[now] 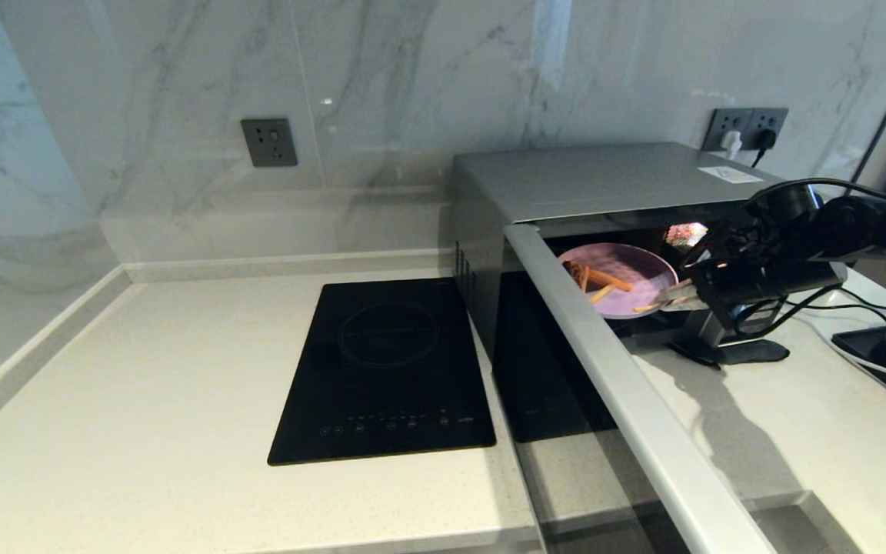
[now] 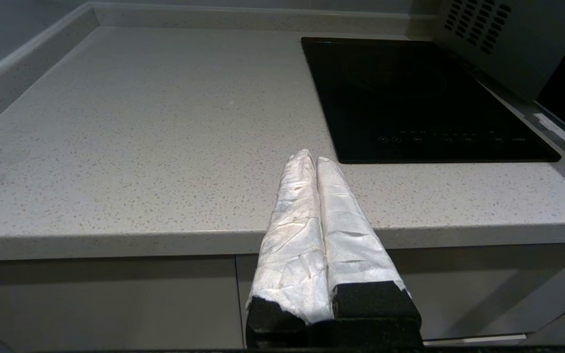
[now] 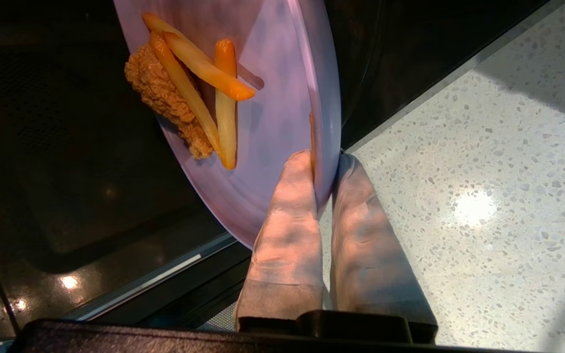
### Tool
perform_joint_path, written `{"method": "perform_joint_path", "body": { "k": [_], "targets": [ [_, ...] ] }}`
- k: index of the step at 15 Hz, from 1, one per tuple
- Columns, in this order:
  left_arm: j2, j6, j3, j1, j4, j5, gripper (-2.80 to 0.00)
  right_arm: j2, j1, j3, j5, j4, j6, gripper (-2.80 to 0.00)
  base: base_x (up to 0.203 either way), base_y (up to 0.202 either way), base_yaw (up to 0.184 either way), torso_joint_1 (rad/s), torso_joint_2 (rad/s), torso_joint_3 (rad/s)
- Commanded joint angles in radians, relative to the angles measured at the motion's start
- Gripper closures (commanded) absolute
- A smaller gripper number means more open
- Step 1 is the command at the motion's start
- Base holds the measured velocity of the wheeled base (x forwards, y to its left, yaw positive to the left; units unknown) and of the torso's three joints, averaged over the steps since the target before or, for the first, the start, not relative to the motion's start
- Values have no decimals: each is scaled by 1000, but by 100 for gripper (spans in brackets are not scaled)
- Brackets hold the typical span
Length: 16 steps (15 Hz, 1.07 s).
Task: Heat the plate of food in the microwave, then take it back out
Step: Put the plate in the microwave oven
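The right claw (image 3: 325, 169) is clenched on the rim of the plate of food (image 3: 272, 113), one finger on top of the rim and the other under it. The plate hangs at the open mouth of the microwave (image 1: 589, 181), partly inside the dark chamber and partly over its front sill, and it does not seem to rest on the chamber floor. The door (image 1: 627, 392) of the microwave stands wide open toward the robot.

The step in hand is, as I judge it, the carrying of the plate through the mouth of the microwave. From this moment alone I cannot say if the plate goes in or comes out.

The next move calls for a level plate, because the fries (image 3: 199, 93) lie loose on it and one thin stick sits just at the rim beside the upper finger. The arm must also pass clear of the microwave's opening edge and the door.

The left claw (image 2: 316, 196) is closed on nothing and is parked in front of the table (image 2: 140, 147), well apart from the microwave.
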Motion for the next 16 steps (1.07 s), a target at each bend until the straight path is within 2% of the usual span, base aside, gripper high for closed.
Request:
{"method": "perform_joint_path", "body": {
  "k": [1,13,14,16],
  "targets": [
    [2,-1,0,0,0,0,0,-49,-1,28,4,9,6,0,0,0,0,0,0,0],
    [2,-1,0,0,0,0,0,-309,-64,259,10,9,23,0,0,0,0,0,0,0],
    [2,-1,0,0,0,0,0,-322,-70,277,9,9,44,0,0,0,0,0,0,0],
    [2,-1,0,0,0,0,0,-349,-70,297,6,8,150,0,0,0,0,0,0,0]
  ]
}}
